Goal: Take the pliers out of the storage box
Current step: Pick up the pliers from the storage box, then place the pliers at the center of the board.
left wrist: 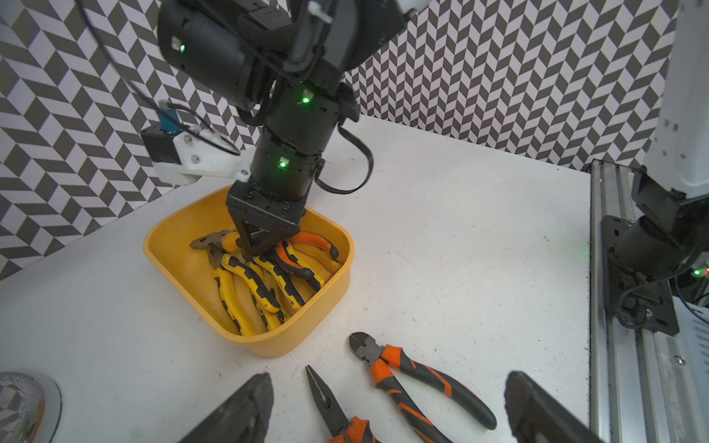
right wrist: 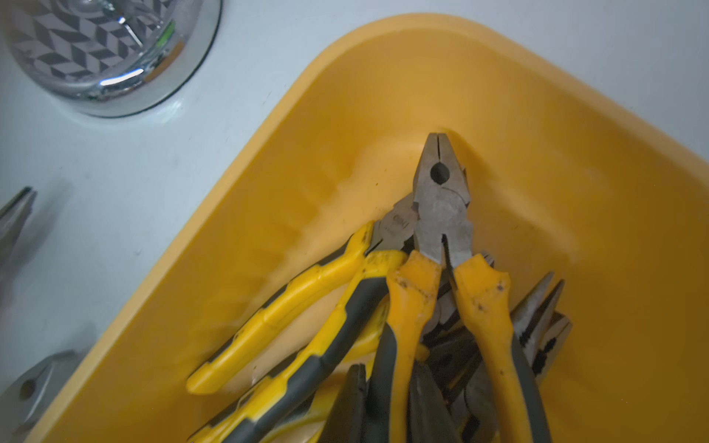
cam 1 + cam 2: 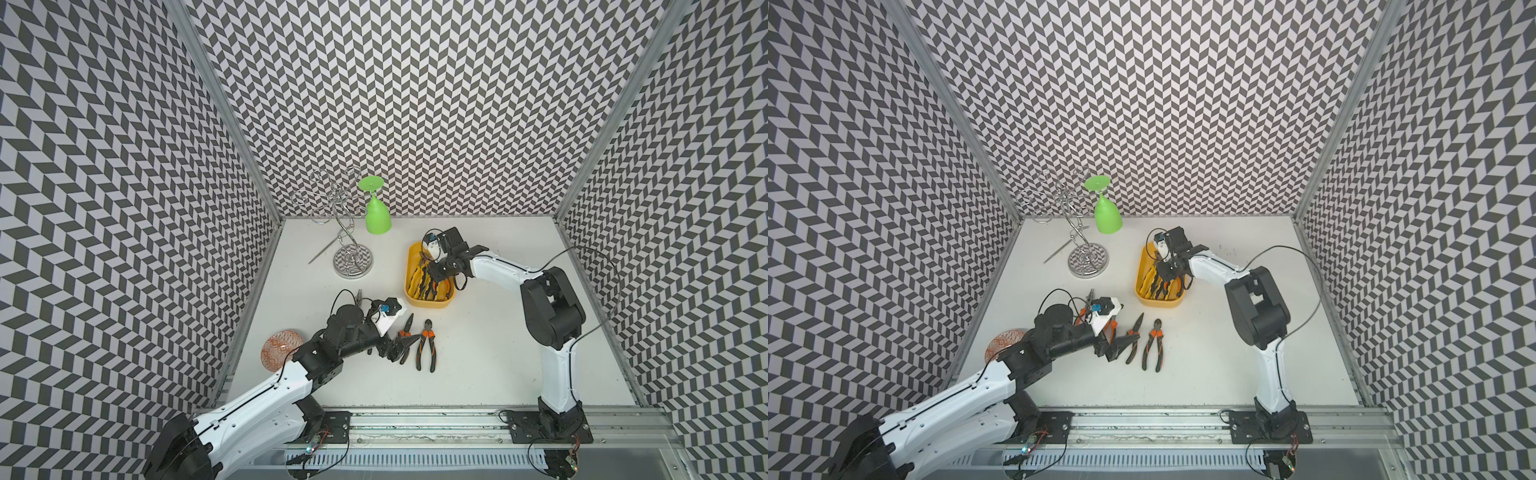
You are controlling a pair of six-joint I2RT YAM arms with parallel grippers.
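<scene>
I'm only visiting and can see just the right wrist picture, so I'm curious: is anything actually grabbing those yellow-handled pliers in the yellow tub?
Observer: Yes. The left wrist view shows the right gripper down inside the storage box, fingers seemingly closed on the yellow-handled pliers.
Operator: Are any pliers out of the tub already?
Observer: Two orange-handled ones, a needle-nosed pair and cutters, lie on the table near the box, in both top views.
Operator: And the other arm?
Observer: The left gripper hangs open over the needle-nosed pair.
</scene>
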